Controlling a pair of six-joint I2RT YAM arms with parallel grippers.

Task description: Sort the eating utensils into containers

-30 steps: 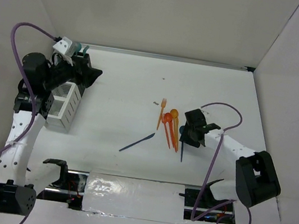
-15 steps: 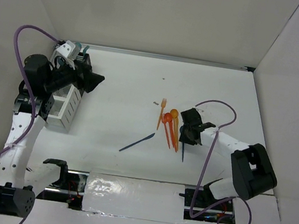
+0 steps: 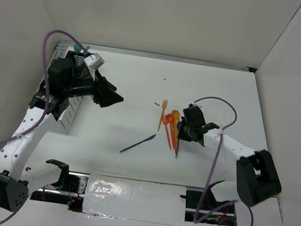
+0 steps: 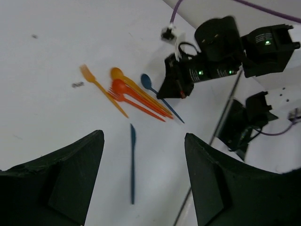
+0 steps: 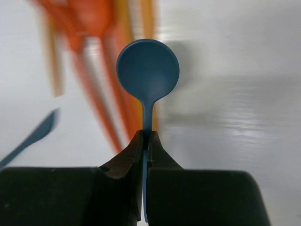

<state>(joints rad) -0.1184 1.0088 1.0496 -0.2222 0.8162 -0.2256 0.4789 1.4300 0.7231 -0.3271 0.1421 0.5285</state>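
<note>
Pinching the dark blue spoon point(image 5: 147, 70), the right gripper point(image 5: 146, 141) is clenched; the left gripper point(image 4: 142, 139) gapes empty.

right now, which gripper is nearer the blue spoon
Right. The right gripper is shut on the blue spoon, pinching its handle; the left gripper hangs open well away, beyond the orange utensils.
</note>
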